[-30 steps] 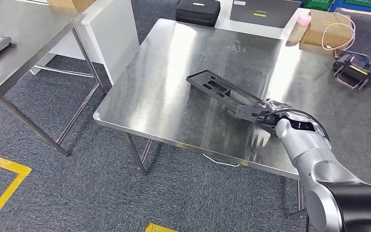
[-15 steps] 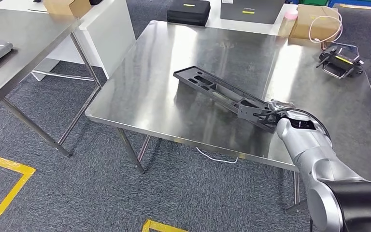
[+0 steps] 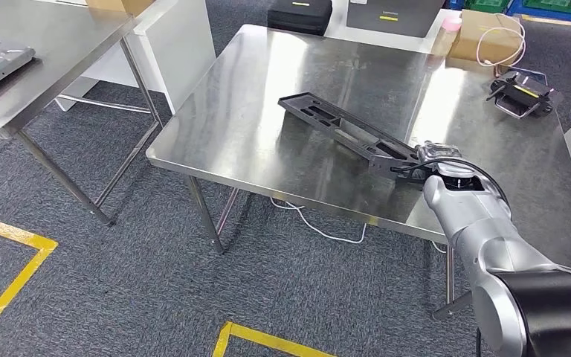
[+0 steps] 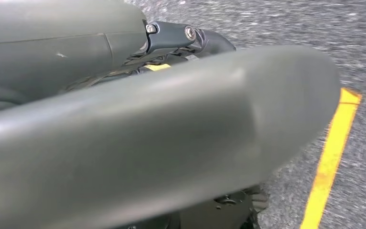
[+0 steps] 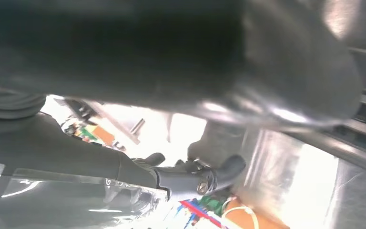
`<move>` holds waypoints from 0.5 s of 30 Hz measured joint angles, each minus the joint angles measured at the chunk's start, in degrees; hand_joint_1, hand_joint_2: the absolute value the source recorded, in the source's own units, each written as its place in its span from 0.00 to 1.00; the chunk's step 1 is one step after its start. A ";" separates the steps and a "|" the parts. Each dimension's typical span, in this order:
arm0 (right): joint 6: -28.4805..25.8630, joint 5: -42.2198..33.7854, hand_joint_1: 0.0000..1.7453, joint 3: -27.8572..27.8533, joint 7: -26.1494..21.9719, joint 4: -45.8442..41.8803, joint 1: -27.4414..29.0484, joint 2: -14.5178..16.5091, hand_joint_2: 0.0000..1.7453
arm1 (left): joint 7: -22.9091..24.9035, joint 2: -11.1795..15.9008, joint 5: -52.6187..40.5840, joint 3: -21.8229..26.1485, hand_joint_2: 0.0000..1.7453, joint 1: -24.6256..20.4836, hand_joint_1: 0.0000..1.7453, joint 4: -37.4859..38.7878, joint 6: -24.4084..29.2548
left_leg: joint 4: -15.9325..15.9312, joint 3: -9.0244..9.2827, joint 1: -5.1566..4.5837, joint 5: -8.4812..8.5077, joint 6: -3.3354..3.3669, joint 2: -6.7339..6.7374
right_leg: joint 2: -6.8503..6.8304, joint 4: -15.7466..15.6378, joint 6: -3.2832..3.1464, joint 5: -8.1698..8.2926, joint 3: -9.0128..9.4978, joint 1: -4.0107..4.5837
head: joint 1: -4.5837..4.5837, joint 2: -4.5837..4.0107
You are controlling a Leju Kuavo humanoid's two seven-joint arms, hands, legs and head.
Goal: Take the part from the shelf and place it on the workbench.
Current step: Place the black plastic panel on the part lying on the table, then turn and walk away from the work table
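Late stage, by the look of it: the part (image 3: 346, 134) is already off the shelf and over the steel table (image 3: 268, 97). The right hand (image 3: 424, 160) holds it at its near-right end. Not clear whether the part rests flat on the table or its held end is slightly raised; its far end looks on or very close to the surface. What is left, as I judge it: set it fully down, let go, pull the arm back.

Part: long flat black plate with cut-outs. Long axis runs diagonally across the table, from near-right at the hand to far-left. The free end points far-left. It sits across the middle of the table, well inside the edges.

Right hand fingers: closed on the near-right end of the part in the head view. The exact grip is hidden by the wrist, and the right wrist view is too dark and blurred to add anything.

Left hand (image 4: 162, 138): seen close in the left wrist view over carpet floor; cannot tell how its fingers lie.

Other stuff: a cardboard box (image 3: 487, 37) with a pink cable and a black clamp-like device (image 3: 522, 93) far right, a black case (image 3: 299, 15) beyond the far edge, a second steel table (image 3: 44, 52) at left.
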 joint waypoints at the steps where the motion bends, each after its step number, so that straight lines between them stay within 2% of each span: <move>1: -0.25 0.09 0.00 0.04 0.08 -0.01 -0.15 -0.16 0.00 | 0.00 -0.04 0.01 0.01 0.00 0.00 0.00 0.00 -0.01 | 0.01 -0.84 0.01 0.66 0.11 -0.03 | 0.00 3.68 -0.15 -2.38 -1.06 -0.12 | 0.11 0.00; 2: -0.42 0.22 0.00 0.08 0.13 -0.02 -0.20 -0.28 0.00 | 0.00 -0.10 0.03 0.01 0.00 0.03 0.00 0.01 -0.03 | 0.04 -1.63 0.02 1.25 0.04 -0.04 | 0.00 7.00 0.01 -3.93 -1.73 -0.26 | 0.15 0.00; 3: -0.55 0.36 0.00 0.13 0.16 -0.07 -0.22 -0.35 0.00 | 0.00 -0.16 0.04 0.01 0.00 0.06 0.00 0.01 -0.07 | 0.07 -2.42 0.07 1.84 -0.06 -0.03 | -0.01 9.42 0.41 -4.67 -1.94 -0.39 | 0.16 0.00; 4: -0.66 0.56 0.00 0.22 0.21 -0.21 -0.26 -0.39 0.00 | 0.00 -0.23 0.05 0.01 0.00 0.07 0.00 0.01 -0.11 | 0.12 -3.24 0.15 2.44 -0.28 -0.01 | -0.02 9.65 1.13 -4.21 -1.04 -0.58 | 0.20 0.00; 5: -0.74 0.79 0.00 0.34 0.25 -0.47 -0.35 -0.42 0.00 | 0.00 -0.32 0.05 0.01 0.00 0.07 0.00 0.01 -0.15 | 0.18 -4.01 0.26 3.02 -0.57 0.01 | -0.03 7.79 1.92 -3.12 0.91 -0.79 | 0.19 0.00; 7: -0.89 1.15 0.00 0.60 0.34 -1.14 -0.78 -0.42 0.00 | 0.00 -0.46 0.05 0.01 0.00 0.05 0.00 0.00 -0.18 | 0.59 -5.57 0.37 4.09 -1.34 0.03 | -0.01 0.13 3.07 -1.58 6.80 -1.08 | 0.25 0.00; 8: -0.92 1.26 0.00 0.73 0.40 -1.48 -1.03 -0.41 0.00 | 0.02 -0.48 0.06 0.02 0.00 0.04 0.00 0.01 -0.18 | 0.83 -6.14 0.32 4.56 -1.72 0.04 | 0.06 -3.15 2.98 -1.60 8.99 -0.94 | 0.21 0.00; 9: -0.94 1.33 0.00 0.86 0.48 -1.72 -1.26 -0.42 0.00 | 0.03 -0.49 0.08 0.02 0.00 0.04 0.00 0.01 -0.18 | 1.11 -6.57 0.20 4.99 -2.02 0.01 | 0.12 -5.30 2.68 -1.95 10.26 -0.81 | 0.20 0.00; 10: -0.96 1.40 0.00 1.00 0.56 -1.92 -1.41 -0.41 0.00 | 0.07 -0.49 0.10 0.03 0.00 0.07 0.00 0.01 -0.18 | 1.26 -6.88 0.13 5.46 -2.26 -0.04 | 0.16 -6.18 2.22 -2.25 10.64 -0.55 | 0.11 0.00; 12: -0.96 1.53 0.00 1.26 0.64 -2.12 -1.51 -0.37 0.00 | 0.12 -0.48 0.14 0.04 0.00 0.23 0.00 0.02 -0.17 | 1.44 -7.38 0.27 5.95 -2.74 -0.19 | 0.00 -6.01 1.09 -1.62 9.62 -0.75 | -0.01 0.00; 13: -0.96 1.58 0.00 1.36 0.65 -2.23 -1.61 -0.30 0.00 | 0.15 -0.49 0.15 0.05 0.00 0.32 0.00 0.02 -0.17 | 2.10 -7.90 0.43 4.97 -3.07 -0.25 | -0.09 -5.91 0.32 -1.10 9.07 -0.86 | -0.06 0.00; 14: -0.96 1.61 0.00 1.43 0.66 -2.36 -1.72 -0.21 0.00 | 0.16 -0.50 0.15 0.05 0.00 0.38 0.00 0.02 -0.17 | 3.66 -8.61 0.59 2.98 -3.44 -0.32 | -0.17 -5.94 -0.41 -0.48 8.44 -1.01 | -0.09 0.00; 15: -0.96 1.63 0.00 1.47 0.66 -2.50 -1.87 -0.14 0.00 | 0.17 -0.52 0.16 0.06 0.00 0.42 0.00 0.02 -0.17 | 6.41 -9.49 0.78 0.02 -3.79 -0.38 | -0.21 -5.92 -1.00 0.18 7.87 -1.02 | -0.14 0.00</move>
